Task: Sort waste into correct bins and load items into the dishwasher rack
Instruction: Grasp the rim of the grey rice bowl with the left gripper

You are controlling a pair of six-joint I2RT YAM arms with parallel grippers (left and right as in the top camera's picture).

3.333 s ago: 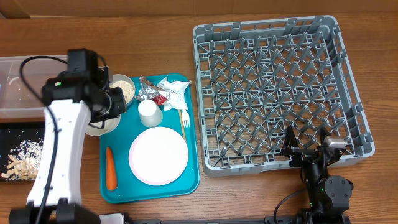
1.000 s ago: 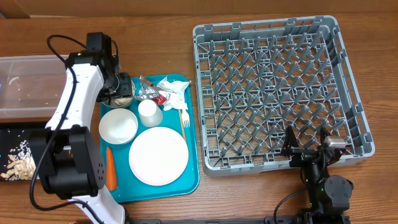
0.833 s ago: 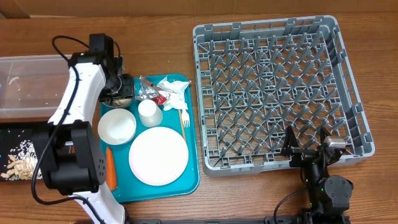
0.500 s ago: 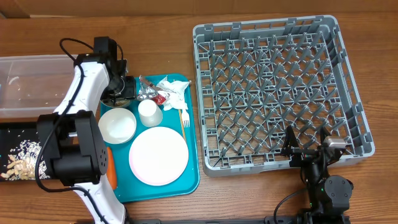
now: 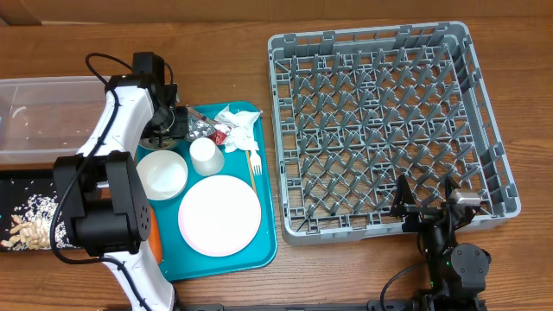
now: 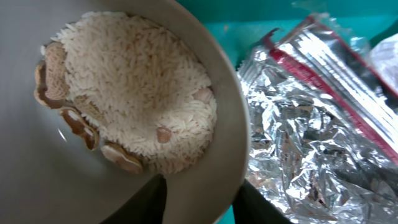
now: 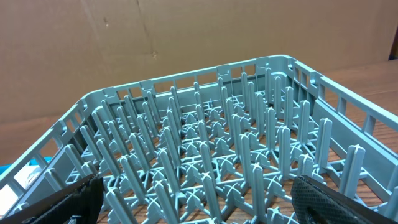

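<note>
left gripper (image 6: 205, 208) closing on rice bowl (image 6: 208, 74) rim, shallow bite: tilt on lift could dump rice onto foil wrapper (image 6: 298, 137). right gripper (image 7: 199, 205) wide, empty.

The bowl (image 6: 25, 62) is smooth, faintly glossy white, seemingly plastic, though the close view leaves the material unsure. The rice (image 6: 143, 93) in it looks matt and grainy. The foil wrapper (image 6: 311, 155) is crinkled, mirror-bright silver foil. The dishwasher rack (image 7: 205, 155) is dull grey moulded plastic. The table (image 5: 216, 52) is grained wood with a low sheen, the teal tray (image 5: 263, 250) smooth plastic, the plate (image 5: 219, 216) smooth and matt, the clear tub (image 5: 34, 104) see-through plastic, the napkin (image 5: 240, 130) crumpled paper.
</note>
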